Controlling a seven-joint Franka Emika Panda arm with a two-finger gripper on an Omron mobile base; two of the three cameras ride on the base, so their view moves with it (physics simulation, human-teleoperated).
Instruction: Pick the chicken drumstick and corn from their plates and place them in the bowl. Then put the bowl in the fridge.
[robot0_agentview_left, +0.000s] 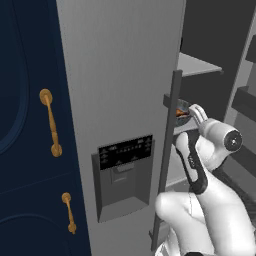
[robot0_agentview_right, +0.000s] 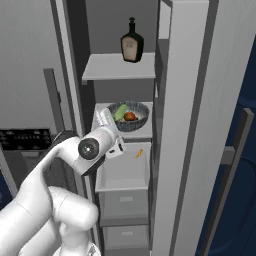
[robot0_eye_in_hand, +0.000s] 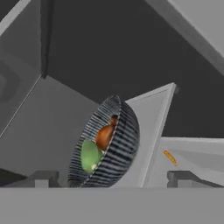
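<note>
A: Where is the bowl (robot0_agentview_right: 129, 116)?

B: Centre of the right base view, on a fridge (robot0_agentview_left: 120, 100) shelf (robot0_agentview_right: 144, 133), under the shelf with the dark bottle (robot0_agentview_right: 132, 42). The drumstick (robot0_agentview_right: 130, 116) and the green corn (robot0_agentview_right: 120, 113) lie inside it.

A: And the gripper (robot0_agentview_right: 105, 116)?

B: Just left of the bowl, fingers spread wide and released, holding nothing. In the hand view the bowl sits lower centre, between the two fingertips (robot0_eye_in_hand: 41, 178).

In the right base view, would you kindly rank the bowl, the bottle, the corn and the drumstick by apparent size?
1. bowl, widest
2. bottle; it stands on a higher shelf, so the gap to the bowl is unsure
3. corn
4. chicken drumstick; partly hidden, close to the corn
</note>
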